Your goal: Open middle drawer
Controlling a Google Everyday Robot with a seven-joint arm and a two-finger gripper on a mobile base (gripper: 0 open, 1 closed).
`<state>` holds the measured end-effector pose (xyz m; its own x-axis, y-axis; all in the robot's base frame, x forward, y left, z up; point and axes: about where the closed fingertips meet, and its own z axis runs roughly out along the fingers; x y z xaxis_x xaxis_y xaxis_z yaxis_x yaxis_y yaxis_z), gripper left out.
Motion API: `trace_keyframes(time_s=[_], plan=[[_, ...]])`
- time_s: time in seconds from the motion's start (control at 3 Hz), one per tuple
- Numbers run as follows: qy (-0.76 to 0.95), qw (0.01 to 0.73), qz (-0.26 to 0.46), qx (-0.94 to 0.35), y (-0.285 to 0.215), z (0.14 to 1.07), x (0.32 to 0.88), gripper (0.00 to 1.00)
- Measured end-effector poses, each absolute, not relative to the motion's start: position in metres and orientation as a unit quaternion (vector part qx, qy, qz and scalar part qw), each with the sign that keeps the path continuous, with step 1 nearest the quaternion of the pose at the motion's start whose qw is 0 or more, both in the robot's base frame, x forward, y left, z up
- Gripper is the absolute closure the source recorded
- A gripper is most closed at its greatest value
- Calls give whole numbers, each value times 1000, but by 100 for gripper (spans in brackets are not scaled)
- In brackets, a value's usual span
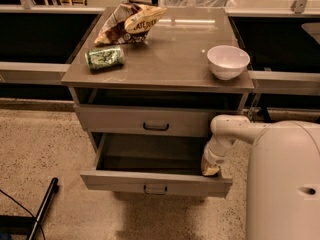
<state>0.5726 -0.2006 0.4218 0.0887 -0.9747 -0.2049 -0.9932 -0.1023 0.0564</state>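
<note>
Middle drawer (116, 181) is pulled well out of the desk (172, 54), inside dark and bare from what shows. Its flat front faces the camera, with a small dark pull handle (155, 188) at centre. The top drawer (110, 120) above it is closed and has its own dark handle. The lowest drawer is hidden under the open one.

Gripper (210, 169) hangs down from the white arm (231, 128) into the right end of the middle drawer, just behind the front panel by the right corner. Cannot tell if the jaws are apart or together. The robot's white body (285, 184) fills the lower right.

On the desk:
- a crumpled chip bag (131, 23) at the back left
- a green can (104, 57) lying on its side near the left edge
- a white bowl (228, 61) upright near the front right edge

A black pole (44, 207) lies on the speckled floor (45, 149) at lower left.
</note>
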Motion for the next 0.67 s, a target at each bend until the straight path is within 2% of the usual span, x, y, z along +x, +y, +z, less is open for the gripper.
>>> trace_keyframes(time_s=[0.33,0.67], plan=[[661,41,119,-740,-186,405,552,75],[660,43,133,-738,-180,399,537,56]])
